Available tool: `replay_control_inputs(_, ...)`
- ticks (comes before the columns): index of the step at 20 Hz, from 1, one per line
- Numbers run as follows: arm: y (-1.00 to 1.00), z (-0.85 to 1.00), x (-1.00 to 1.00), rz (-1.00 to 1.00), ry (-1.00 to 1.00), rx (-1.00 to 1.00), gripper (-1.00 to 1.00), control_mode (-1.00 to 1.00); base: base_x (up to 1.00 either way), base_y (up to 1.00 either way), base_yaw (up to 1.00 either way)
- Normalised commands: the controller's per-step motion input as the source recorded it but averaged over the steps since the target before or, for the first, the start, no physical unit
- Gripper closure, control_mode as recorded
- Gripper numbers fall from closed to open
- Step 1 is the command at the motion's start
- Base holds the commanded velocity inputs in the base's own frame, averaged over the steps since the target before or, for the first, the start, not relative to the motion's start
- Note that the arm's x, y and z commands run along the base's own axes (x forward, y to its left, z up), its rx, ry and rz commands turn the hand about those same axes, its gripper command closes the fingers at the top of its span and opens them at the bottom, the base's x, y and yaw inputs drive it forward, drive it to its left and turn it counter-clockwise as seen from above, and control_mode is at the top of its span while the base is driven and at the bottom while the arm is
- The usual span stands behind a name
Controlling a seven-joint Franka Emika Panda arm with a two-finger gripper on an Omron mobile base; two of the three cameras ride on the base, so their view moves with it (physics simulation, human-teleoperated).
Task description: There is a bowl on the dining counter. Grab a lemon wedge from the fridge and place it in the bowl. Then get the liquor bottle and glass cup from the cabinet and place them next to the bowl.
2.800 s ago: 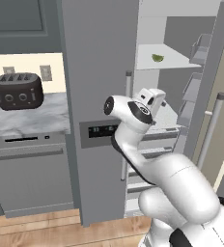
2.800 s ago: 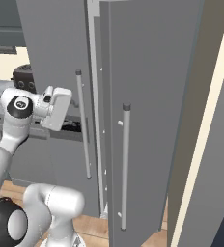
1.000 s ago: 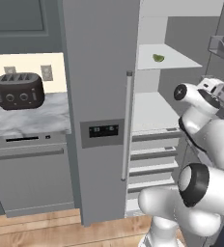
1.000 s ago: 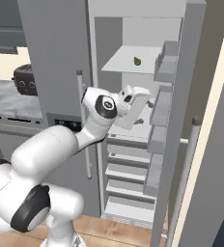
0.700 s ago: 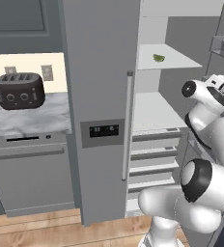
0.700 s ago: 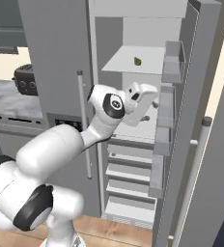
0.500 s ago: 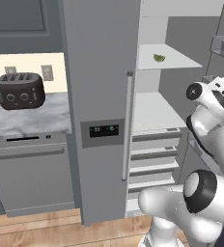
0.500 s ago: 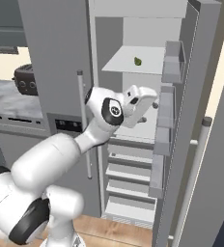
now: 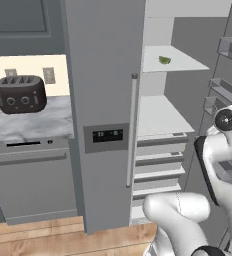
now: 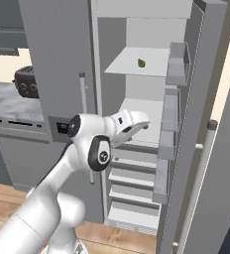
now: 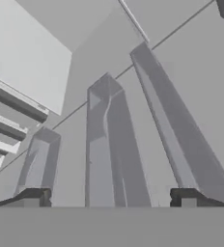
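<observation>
Fridge (image 9: 105,100) stands with its right door swung wide, left door shut; the lemon wedge (image 9: 164,60) (small, yellow-green) lies alone on the upper white shelf (image 10: 137,62), around the middle. The gripper (image 11: 109,200) has its jaws spread wide with nothing between them, dark fingertips (image 11: 34,197) pointing at the grey door bins (image 11: 104,144) on the inside of the open door. It sits lower than the wedge's shelf and well apart from it; toaster (image 9: 20,94) on the marble worktop (image 9: 28,125) left of the fridge.

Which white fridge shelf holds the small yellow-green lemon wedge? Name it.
The upper white shelf: the small yellow-green lemon wedge lies on it, while the lower white shelf beneath is bare.
</observation>
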Motion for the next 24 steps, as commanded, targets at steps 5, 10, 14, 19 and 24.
replay_control_inputs(5,0.82,0.04,-0.32,0.10,0.00,0.29,-1.00,-1.00,0.00,0.00,0.00)
replay_control_inputs(10,0.77,0.15,-0.32,0.12,0.00,0.32,-1.00,-1.00,0.00,0.00,0.00)
replay_control_inputs(14,0.64,0.04,-0.50,0.13,0.00,0.33,-1.00,-1.00,0.00,0.00,0.00)
replay_control_inputs(19,0.62,0.00,-0.57,0.11,0.00,0.28,-1.00,-1.00,0.00,0.00,0.00)
replay_control_inputs(24,0.78,0.00,-0.41,0.07,0.01,0.22,-1.00,-1.00,0.00,0.00,0.00)
